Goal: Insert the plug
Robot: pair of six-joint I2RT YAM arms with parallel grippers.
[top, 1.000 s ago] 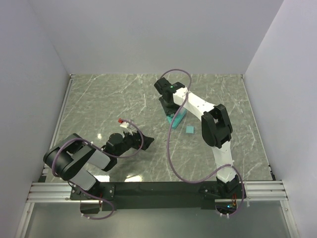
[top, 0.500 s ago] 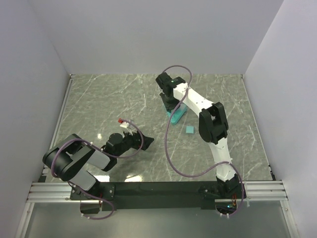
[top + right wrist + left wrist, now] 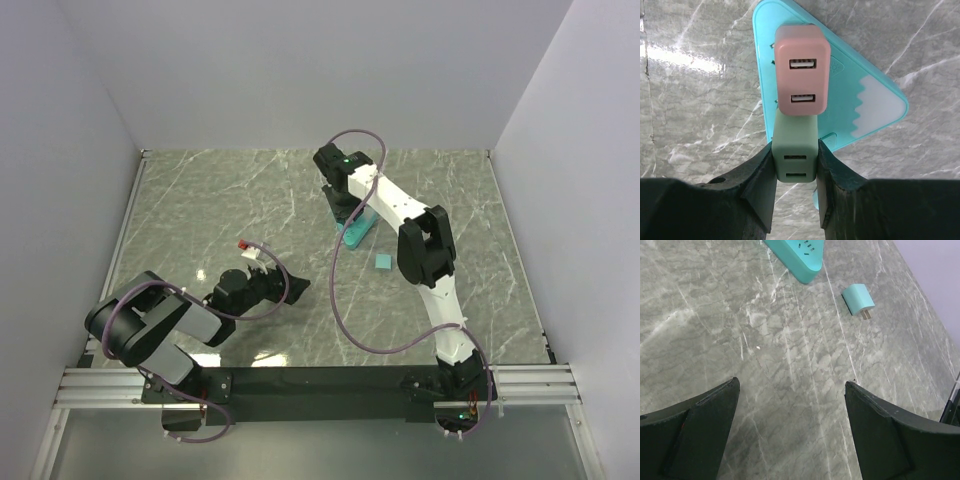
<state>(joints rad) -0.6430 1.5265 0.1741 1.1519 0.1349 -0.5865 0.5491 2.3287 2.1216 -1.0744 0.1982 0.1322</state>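
Observation:
My right gripper (image 3: 795,147) is shut on a pale green plug (image 3: 795,167), gripping its two sides. The plug stands over the teal triangular power strip (image 3: 865,100), right beside a pink plug (image 3: 802,75) that sits in the strip. Whether the green plug's prongs are in a socket is hidden. From above, the right gripper (image 3: 346,207) hangs over the strip (image 3: 360,233) at the table's middle back. My left gripper (image 3: 792,390) is open and holds nothing, low over the marble well short of the strip (image 3: 800,255); from above the left gripper (image 3: 290,285) lies front left.
A small teal plug (image 3: 383,261) lies loose on the marble to the right of the strip, its prongs showing in the left wrist view (image 3: 858,299). A small red and white item (image 3: 250,247) is part of the left arm's wrist. Walls enclose the table on three sides.
The right arm's wrist has shifted a little back and to the left over the strip, still holding the green plug. The left arm has not moved.

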